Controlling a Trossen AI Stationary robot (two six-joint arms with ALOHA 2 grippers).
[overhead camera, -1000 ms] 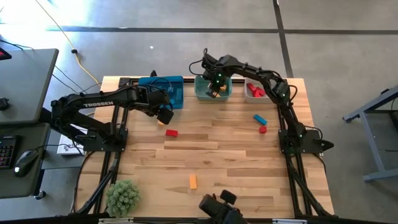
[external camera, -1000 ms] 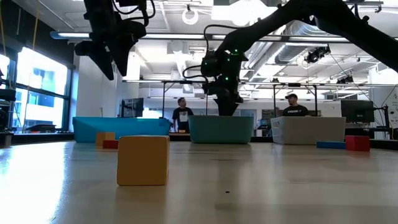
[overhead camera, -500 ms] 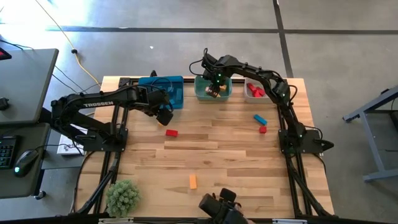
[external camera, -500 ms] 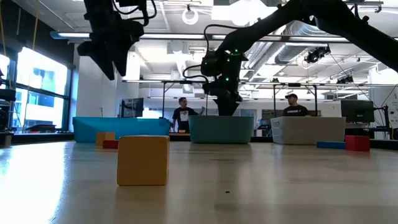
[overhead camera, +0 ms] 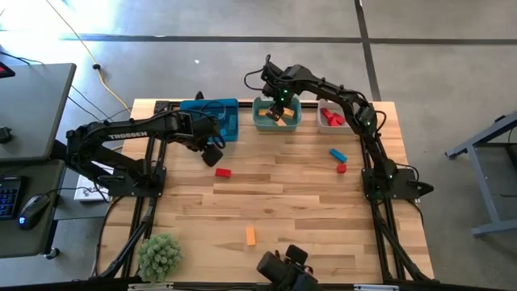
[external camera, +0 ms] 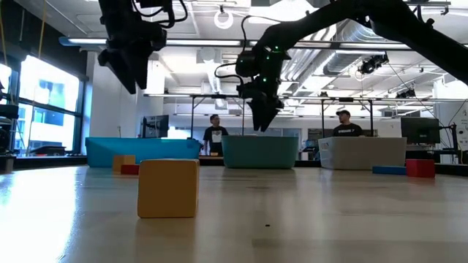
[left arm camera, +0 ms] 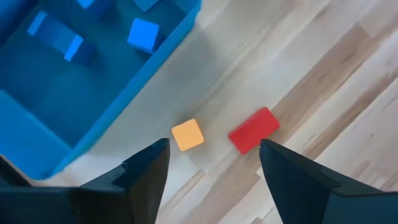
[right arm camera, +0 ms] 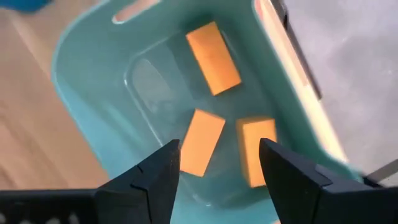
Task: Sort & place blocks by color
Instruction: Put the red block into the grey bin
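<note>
My right gripper (overhead camera: 277, 107) hangs open above the teal bin (overhead camera: 262, 121), fingers pointing down, nothing between them. Three orange bars (right arm camera: 214, 57), (right arm camera: 202, 142), (right arm camera: 256, 151) lie flat on the teal bin's floor. My left gripper (overhead camera: 212, 153) hangs open above the table, just off the near edge of the blue bin (overhead camera: 230, 121). Below it an orange cube (left arm camera: 187, 134) and a red bar (left arm camera: 254, 130) lie on the wood. Blue blocks (left arm camera: 143, 34) lie in the blue bin, red blocks (overhead camera: 329, 118) in the white bin.
A blue bar (overhead camera: 337, 154) and a red cube (overhead camera: 342, 168) lie at the right of the table, an orange bar (overhead camera: 250, 235) near the front edge. A green plant (overhead camera: 159, 257) stands at the front left corner. People sit beyond the table (external camera: 214, 135).
My right gripper has opened and risen out of the teal bin, so that its fingertips now stand clear above the rim. My left gripper has kept its place and rolled a little about its own axis.
</note>
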